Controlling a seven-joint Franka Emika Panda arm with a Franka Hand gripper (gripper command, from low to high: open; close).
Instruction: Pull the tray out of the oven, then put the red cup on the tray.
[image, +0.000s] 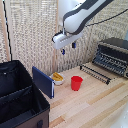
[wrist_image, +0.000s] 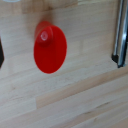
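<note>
The red cup (image: 76, 83) stands upright on the wooden table, empty as seen from above in the wrist view (wrist_image: 50, 48). The black oven (image: 116, 47) sits at the exterior view's right with its front open. The tray (image: 111, 63), a rack of thin wire bars, sticks out of the oven's front over the lowered door, whose long bar (image: 95, 73) also shows in the wrist view (wrist_image: 119, 32). My gripper (image: 68, 48) hangs high above the table, up and to the left of the cup, open and holding nothing.
A blue upright board (image: 43, 81) and a small white bowl with yellow contents (image: 58, 78) stand just left of the cup. A large black open case (image: 20, 97) fills the exterior view's lower left. A pale curtain backs the table.
</note>
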